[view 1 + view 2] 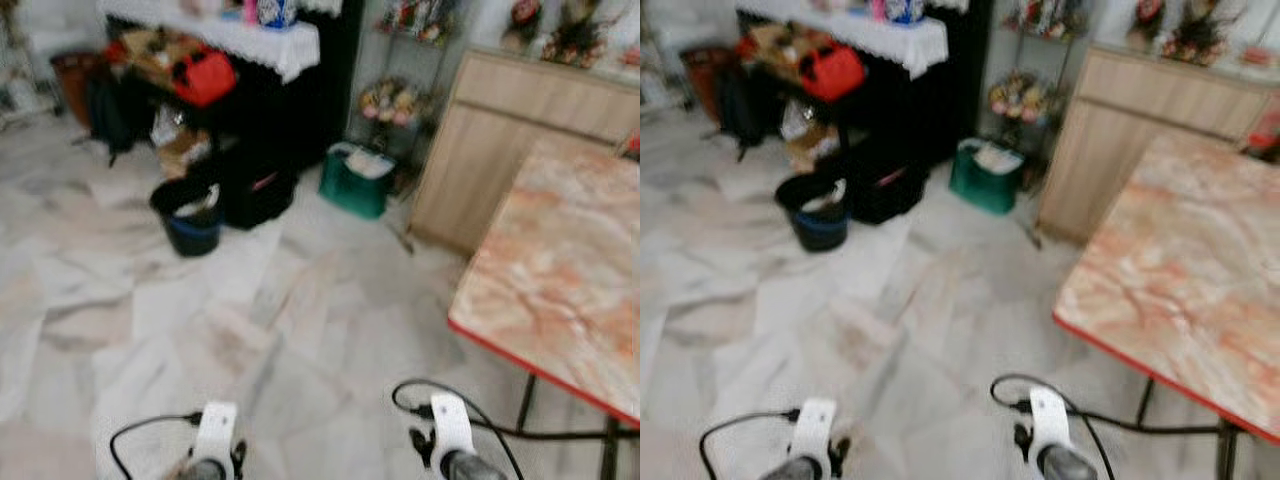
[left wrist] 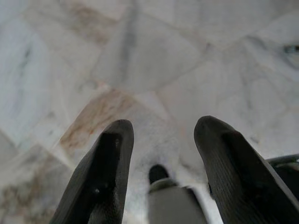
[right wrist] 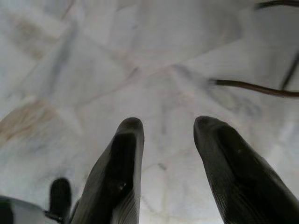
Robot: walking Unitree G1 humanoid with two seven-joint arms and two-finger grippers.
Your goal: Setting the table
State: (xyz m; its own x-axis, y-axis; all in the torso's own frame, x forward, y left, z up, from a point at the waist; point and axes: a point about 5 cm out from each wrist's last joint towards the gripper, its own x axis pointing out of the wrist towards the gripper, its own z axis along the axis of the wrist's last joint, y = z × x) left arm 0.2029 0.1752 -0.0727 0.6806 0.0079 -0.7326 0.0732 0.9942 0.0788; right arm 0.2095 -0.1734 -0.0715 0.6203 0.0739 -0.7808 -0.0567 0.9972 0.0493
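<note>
A table (image 1: 560, 270) with an orange marbled top and a red edge stands at the right, its top bare where I can see it. Both my arms hang low at the bottom of the head views, left wrist (image 1: 213, 440) and right wrist (image 1: 450, 435) over the floor. In the left wrist view my left gripper (image 2: 163, 135) is open above the marble tiles with nothing between its fingers. My right gripper (image 3: 168, 133) in the right wrist view is likewise open and empty over the floor. The head views are blurred.
A light wooden cabinet (image 1: 520, 140) stands behind the table. Ahead to the left are a dark bucket (image 1: 188, 218), a black bag (image 1: 258, 190), a green box (image 1: 356, 180) and a cluttered shelf with a red bag (image 1: 203, 76). Pale marble floor (image 1: 200, 330) lies between.
</note>
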